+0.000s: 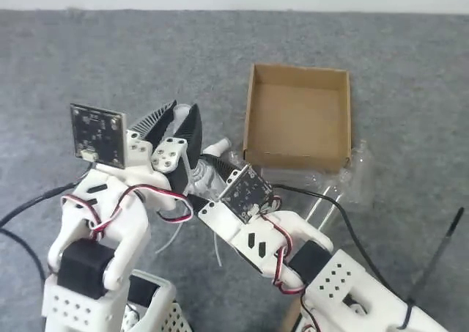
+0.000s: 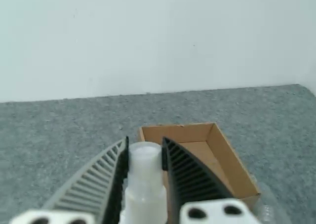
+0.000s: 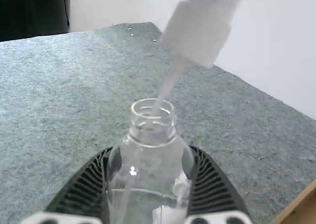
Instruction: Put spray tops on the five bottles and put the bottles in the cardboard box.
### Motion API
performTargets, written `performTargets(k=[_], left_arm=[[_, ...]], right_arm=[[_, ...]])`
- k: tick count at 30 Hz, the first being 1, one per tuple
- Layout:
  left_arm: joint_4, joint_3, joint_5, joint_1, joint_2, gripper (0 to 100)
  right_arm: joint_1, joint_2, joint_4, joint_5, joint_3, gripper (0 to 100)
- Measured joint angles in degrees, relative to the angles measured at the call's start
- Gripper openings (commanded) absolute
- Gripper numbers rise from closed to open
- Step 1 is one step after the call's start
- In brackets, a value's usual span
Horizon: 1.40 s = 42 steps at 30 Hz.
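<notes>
In the left wrist view my left gripper [image 2: 144, 146] is opening around a white spray top [image 2: 144, 164], held upright above the grey mat. In the high view that gripper [image 1: 181, 117] stands left of the cardboard box [image 1: 297, 160], which has nothing in it. My right gripper [image 3: 151, 157] is shut on a clear bottle [image 3: 150, 150] just below its open neck. The spray top [image 3: 202, 26] hangs tilted over that neck, and its dip tube [image 3: 165, 93] reaches down into the bottle. The right gripper [image 1: 210, 162] sits right below the left one in the high view.
Clear bottles [image 1: 357, 172] lie on the mat by the box's near right corner, with loose thin tubes [image 1: 322, 207] beside them. A white perforated part of the left arm stands at the near edge. Black cables [image 1: 440, 251] run at the right.
</notes>
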Motion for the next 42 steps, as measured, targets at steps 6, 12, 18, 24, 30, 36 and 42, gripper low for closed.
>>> performTargets(k=[6, 12, 18, 24, 30, 36, 42], left_arm=[[1.23, 0.0, -0.35, 0.0, 0.0, 12], [2.02, -0.97, -0.79, -0.09, 0.0, 12], [2.02, -5.8, -2.37, -6.59, -0.44, 12], [2.02, -4.48, -5.8, -7.3, -0.09, 11], [2.02, 2.55, -8.35, -7.3, 3.78, 11], [2.02, 2.73, -10.64, -5.63, 3.78, 11], [3.52, -2.81, -11.43, -6.24, 3.78, 12]], right_arm=[[1.76, 0.0, 0.0, -0.18, 0.0, 0.6], [2.46, 0.0, 0.0, -0.18, 0.0, 0.6], [2.29, 0.0, 0.0, -0.18, 1.05, 0.6], [2.29, 0.0, 0.0, -0.18, 1.05, 0.6], [2.29, 0.0, 1.32, -0.18, 1.14, 0.6], [2.29, 0.0, 2.2, -0.18, 1.14, 0.9], [2.29, 0.0, 5.27, -0.18, 1.14, 0.6]])
